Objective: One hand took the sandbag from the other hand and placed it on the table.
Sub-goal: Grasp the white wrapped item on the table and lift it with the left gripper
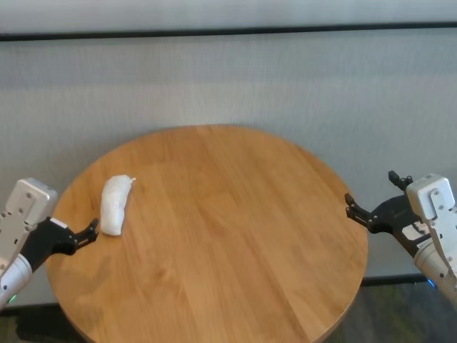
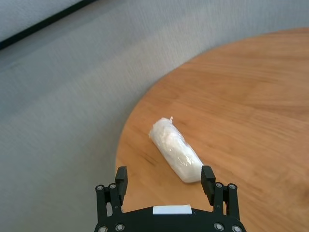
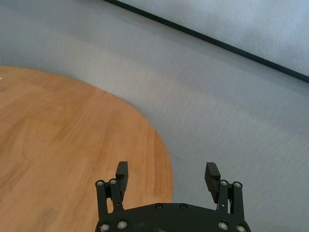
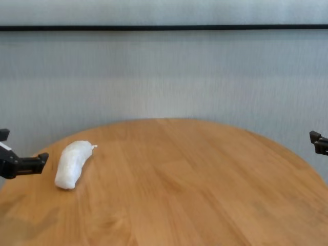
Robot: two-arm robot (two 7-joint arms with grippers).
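Sandbag (image 1: 116,205) lying free on the table (image 1: 214,243), both grippers spread and holding nothing.

The left gripper (image 2: 165,178) has its fingers (image 2: 208,177) wide apart and bare, hovering at the table's left edge; the sandbag lies on the wood just beyond the fingertips, nearer one finger, not touching either, its knotted tip pointing away from them. The right gripper (image 3: 167,175) is likewise spread and bare, poised over the table's right rim, well apart from the sandbag. Broad bare wood lies between the two grippers.
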